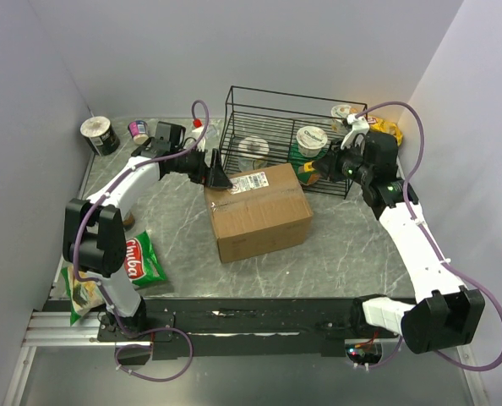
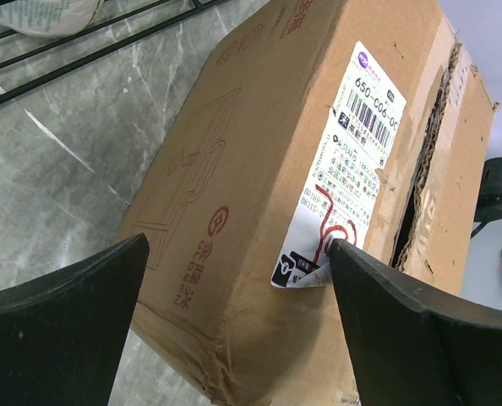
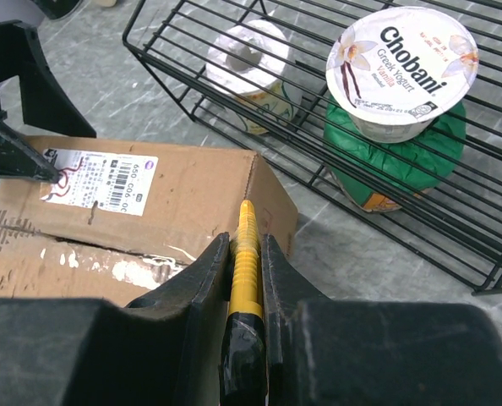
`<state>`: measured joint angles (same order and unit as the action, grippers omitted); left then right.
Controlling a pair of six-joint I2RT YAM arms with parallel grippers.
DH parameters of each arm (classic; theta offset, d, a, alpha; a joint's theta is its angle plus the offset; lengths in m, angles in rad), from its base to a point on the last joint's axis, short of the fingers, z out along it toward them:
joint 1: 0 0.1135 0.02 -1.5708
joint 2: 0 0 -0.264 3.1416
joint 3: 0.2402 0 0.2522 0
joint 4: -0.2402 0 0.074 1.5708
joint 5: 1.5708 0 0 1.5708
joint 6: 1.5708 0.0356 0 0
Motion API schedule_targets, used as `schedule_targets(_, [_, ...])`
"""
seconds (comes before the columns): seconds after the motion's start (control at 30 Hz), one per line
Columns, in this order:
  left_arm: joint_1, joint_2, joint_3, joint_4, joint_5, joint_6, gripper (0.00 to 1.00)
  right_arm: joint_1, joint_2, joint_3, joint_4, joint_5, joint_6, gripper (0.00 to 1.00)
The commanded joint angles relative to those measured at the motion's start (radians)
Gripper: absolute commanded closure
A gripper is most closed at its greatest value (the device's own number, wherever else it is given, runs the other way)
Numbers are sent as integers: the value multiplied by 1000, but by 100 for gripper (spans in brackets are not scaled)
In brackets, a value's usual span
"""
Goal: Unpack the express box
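A: How many things are there?

B: One box (image 1: 258,211), in the middle of the top view, on the table (image 1: 344,245) just below the one wire basket (image 1: 234,110). One white label (image 2: 352,161) sits on its top.

A: And in the basket?

B: One yogurt cup (image 3: 401,68) on one green pack (image 3: 420,161), and one white roll (image 3: 249,63). At lower left of the top view lies one green bag (image 1: 141,260).

A: The arms?

B: Two. The left one runs up from lower left and bends right. The left gripper (image 2: 238,254) is at the box's upper left corner, with its fingers spread wide towards the label.

A: Touching it?

B: I can't tell.

A: The right one?

B: It climbs from lower right and bends left. The right gripper (image 3: 245,254) is by the box's upper right corner, in front of the basket. It is pinched tight on one thin yellow tool (image 3: 246,228), which points at that corner.
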<state>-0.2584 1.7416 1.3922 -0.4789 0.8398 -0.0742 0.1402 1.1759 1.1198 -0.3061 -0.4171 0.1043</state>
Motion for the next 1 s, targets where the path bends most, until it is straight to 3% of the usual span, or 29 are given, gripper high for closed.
schedule_targets(0.0, [-13,-1,-39,-72,-47,22,6,-4,7,-3,53,-28,12,100])
schedule_targets(0.97, [-31,32,-16,-79,-54,24,6,-1,15,55,33,-6,-3,100])
